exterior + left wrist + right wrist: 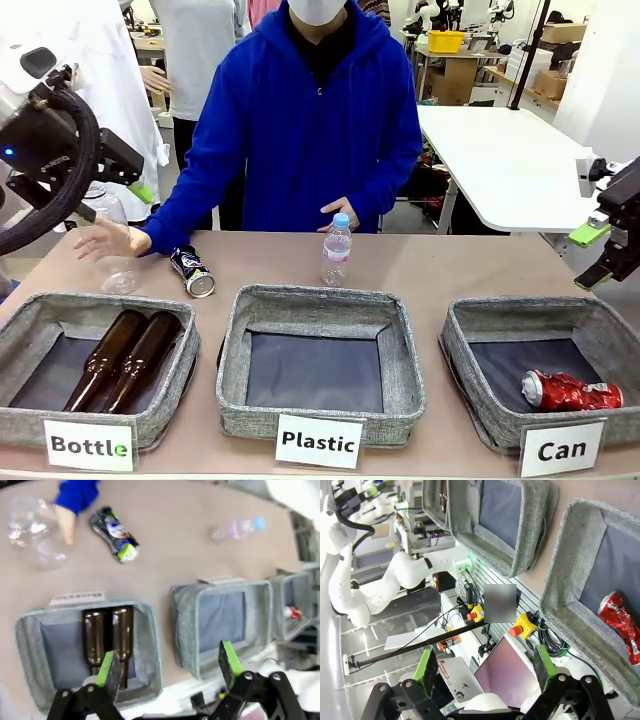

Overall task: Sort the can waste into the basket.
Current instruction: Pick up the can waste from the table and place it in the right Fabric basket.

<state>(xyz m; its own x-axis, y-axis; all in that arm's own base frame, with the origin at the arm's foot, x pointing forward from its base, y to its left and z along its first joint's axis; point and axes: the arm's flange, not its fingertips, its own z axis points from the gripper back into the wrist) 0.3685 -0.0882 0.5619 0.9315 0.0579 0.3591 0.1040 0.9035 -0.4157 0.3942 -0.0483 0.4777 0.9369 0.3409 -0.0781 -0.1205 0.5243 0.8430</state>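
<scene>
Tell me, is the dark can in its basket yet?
Out. The dark crushed can lies on the table; the red can sits inside the Can basket.

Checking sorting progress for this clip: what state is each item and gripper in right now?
red can: crushed, lying in the Can basket.
dark can: crushed, lying on the table.
brown bottles: two, lying side by side in the Bottle basket.
water bottle: upright, capped, on the table.
left gripper: open, holding nothing.
right gripper: open, holding nothing.
</scene>
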